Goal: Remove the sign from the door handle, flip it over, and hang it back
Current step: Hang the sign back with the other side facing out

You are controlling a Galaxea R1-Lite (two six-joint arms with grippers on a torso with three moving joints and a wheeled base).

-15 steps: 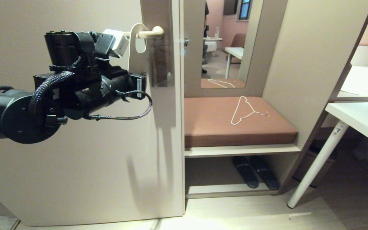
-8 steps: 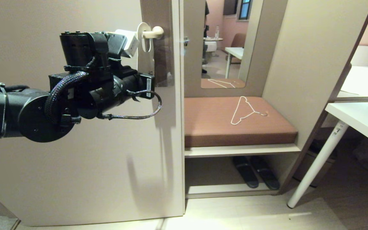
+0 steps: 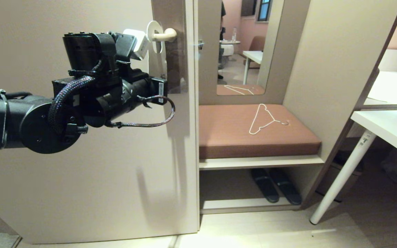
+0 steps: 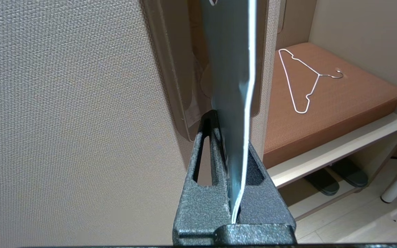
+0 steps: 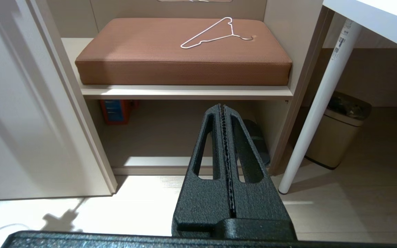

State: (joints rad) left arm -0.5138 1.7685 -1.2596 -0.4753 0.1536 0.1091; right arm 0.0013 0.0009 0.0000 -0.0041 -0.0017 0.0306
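Observation:
The sign (image 3: 158, 63) hangs by its oval hole on the cream door handle (image 3: 166, 34), close to the handle's rounded pivot end, and is turned at a slant to the head camera. My left arm (image 3: 109, 93) reaches in from the left at handle height. In the left wrist view my left gripper (image 4: 231, 137) is shut on the sign's lower end; the sign (image 4: 229, 69) shows its blue face and a white edge there. My right gripper (image 5: 222, 107) is parked low and shut on nothing, facing the shelf under the bench.
The beige door (image 3: 81, 172) fills the left half. A thin white wire hanger (image 3: 265, 119) lies on the brown bench cushion (image 3: 233, 137), with dark slippers (image 3: 276, 185) below. A white table (image 3: 388, 131) and its leg (image 3: 343, 175) stand at right, a bin (image 5: 336, 137) behind.
My left arm has moved right toward the door's edge, still holding the sign. The sign has turned only a little, and its hole has slid along the handle toward the pivot.

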